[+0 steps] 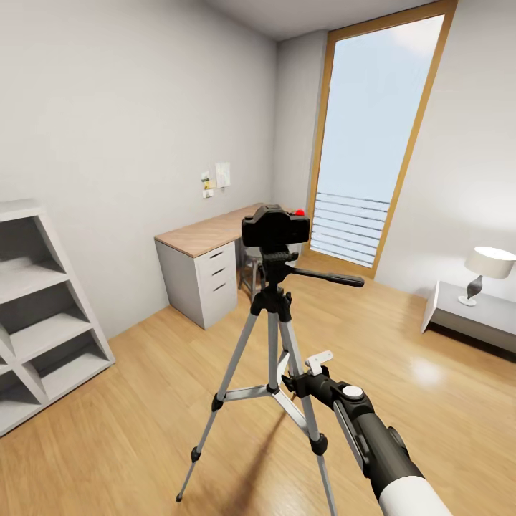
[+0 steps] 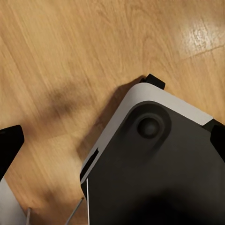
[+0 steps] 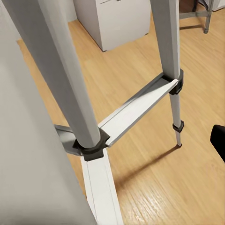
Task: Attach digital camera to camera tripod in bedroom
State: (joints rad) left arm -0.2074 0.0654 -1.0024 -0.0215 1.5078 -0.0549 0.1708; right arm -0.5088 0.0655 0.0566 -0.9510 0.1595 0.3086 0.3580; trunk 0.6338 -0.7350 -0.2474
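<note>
The digital camera (image 1: 274, 228), black with a red dot, sits on the head of the camera tripod (image 1: 273, 337), which stands on the bedroom's wooden floor; its pan handle (image 1: 330, 276) points right. My right gripper (image 1: 309, 367) hangs low beside the tripod's legs, open and empty. In the right wrist view the silver tripod legs (image 3: 61, 70) and their brace (image 3: 136, 108) are very close, with one black fingertip (image 3: 218, 140) at the edge. My left gripper (image 2: 112, 140) is open over the floor, its fingertips (image 2: 9, 146) far apart, and looks down at my own base (image 2: 154, 173).
A wooden-topped desk (image 1: 208, 235) with white drawers (image 1: 215, 276) stands against the left wall behind the tripod. Grey shelves (image 1: 43, 315) are at the left, a tall window (image 1: 373, 143) at the back, and a low grey table (image 1: 469, 315) with a lamp (image 1: 487, 269) at the right.
</note>
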